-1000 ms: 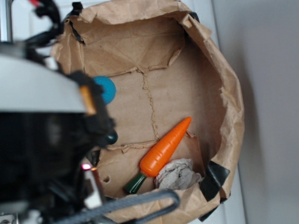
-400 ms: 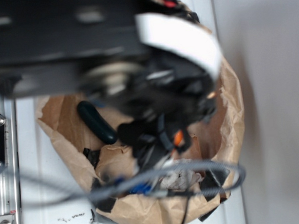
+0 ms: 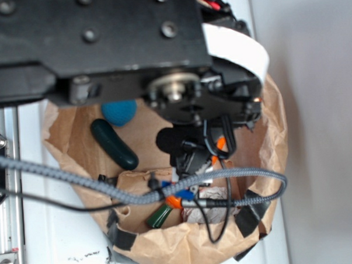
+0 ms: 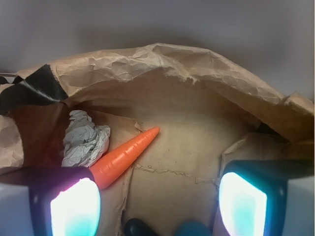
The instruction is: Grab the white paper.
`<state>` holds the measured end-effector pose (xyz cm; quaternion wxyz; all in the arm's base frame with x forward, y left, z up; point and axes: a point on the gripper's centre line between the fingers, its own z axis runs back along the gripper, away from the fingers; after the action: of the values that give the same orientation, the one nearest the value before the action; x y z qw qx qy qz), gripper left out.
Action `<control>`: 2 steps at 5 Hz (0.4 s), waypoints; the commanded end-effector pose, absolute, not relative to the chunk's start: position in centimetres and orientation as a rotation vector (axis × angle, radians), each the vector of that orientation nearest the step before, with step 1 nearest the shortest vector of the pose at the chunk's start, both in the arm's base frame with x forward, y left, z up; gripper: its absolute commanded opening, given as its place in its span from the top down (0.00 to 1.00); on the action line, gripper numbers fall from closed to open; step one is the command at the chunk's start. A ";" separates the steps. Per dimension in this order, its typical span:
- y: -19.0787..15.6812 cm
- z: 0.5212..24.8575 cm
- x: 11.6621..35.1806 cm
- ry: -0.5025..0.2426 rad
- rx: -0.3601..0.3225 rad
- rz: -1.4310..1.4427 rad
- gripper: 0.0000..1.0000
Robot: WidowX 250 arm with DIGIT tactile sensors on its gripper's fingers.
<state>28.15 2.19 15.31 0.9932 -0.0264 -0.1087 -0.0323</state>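
- My gripper (image 4: 158,196) hangs spread and empty above the bag floor
- The white paper (image 4: 83,140) touches the toy carrot (image 4: 123,156); closing carelessly, I'd likely pinch carrot

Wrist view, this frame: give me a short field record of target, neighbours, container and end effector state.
target: white paper, crumpled wad, left side of bag floor
neighbour: orange toy carrot, lying tilted, tip up-right, right beside the wad
container: brown paper bag, black tape on its left rim
end effector: open, fingers wide apart, holding nothing
contact with target: none; the wad sits off to the left, not between the fingers
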 end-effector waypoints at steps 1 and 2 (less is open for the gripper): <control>2.7 16.7 28.5 -0.264 -0.040 -0.052 0.00; 3.4 13.5 29.7 -0.276 -0.018 -0.050 0.00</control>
<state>29.06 2.52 11.92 0.9933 -0.0178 -0.1089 -0.0345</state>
